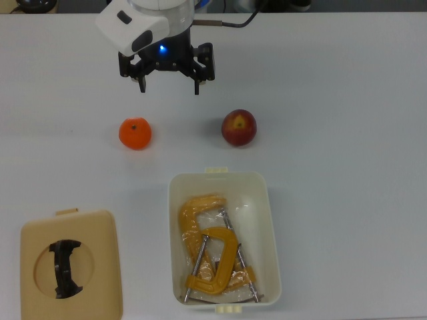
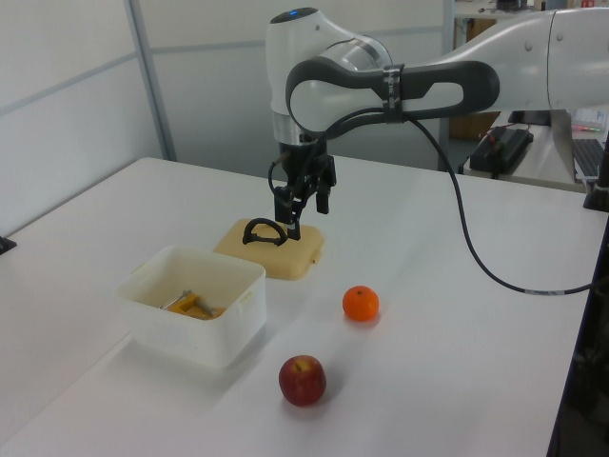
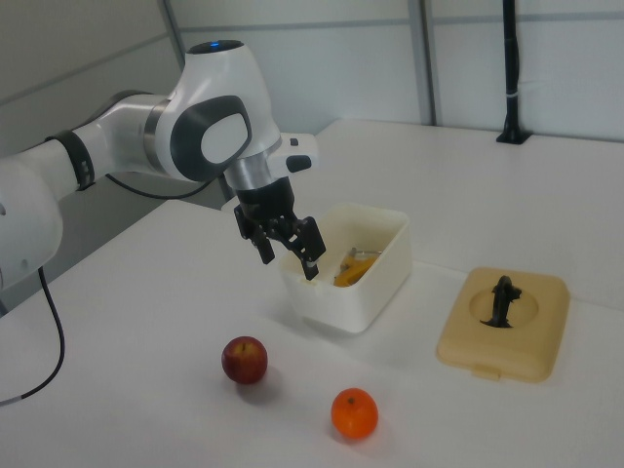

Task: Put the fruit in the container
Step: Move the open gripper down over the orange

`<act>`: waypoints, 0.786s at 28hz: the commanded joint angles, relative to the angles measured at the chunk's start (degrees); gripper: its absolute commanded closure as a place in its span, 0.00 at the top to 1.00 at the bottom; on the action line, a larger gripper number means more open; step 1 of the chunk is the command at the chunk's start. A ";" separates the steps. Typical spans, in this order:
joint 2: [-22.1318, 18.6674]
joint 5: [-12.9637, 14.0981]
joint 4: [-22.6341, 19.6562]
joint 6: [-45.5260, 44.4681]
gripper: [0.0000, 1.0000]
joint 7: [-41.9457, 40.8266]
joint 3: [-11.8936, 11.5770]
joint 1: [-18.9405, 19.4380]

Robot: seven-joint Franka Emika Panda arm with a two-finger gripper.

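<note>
— Hovering above the bench [image 1: 347, 100], tool [image 1: 169, 85] spread wide and holding nothing, poised over the gap between mandarin [image 1: 135, 133] and apple [image 1: 239, 128].

— Favouring either fruit yet?

— Hard to say. Sits a shade nearer the mandarin in the top view, but well above both and touching neither. Probably raised that high to stay free for a straight drop onto whichever comes first.

— And the fruit itself?

— Both resting on the bare bench, well apart from each other, just beyond the short end of the tub [image 1: 272, 220]. Mandarin on the top view's left, apple on the top view's right. Neither inside yet, so nothing of the job done.

— Room in the tub?

— Partly taken up by yellow clamps [image 1: 213, 257] lying along most of its length. Strip at the end nearer the fruit looks clear, likely the best spot for dropping round things so as not to bounce off metal.

— Lid in the way?

— No. Lid [image 1: 72, 267] set flat on the bench, handle up, off to the top view's left of the tub and apart from it; opening fully exposed.

— Anything to mind?

— Round fruit apt to roll if nudged off-centre; worth closing squarely across the middle.
</note>
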 commanded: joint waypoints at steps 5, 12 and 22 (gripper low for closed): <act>-1.88 -3.01 -4.87 1.53 1.00 -1.69 -1.13 0.14; -3.81 -4.16 -12.44 7.16 1.00 -3.10 -3.58 0.14; -3.90 -6.44 -21.31 14.18 1.00 -6.53 -5.78 0.14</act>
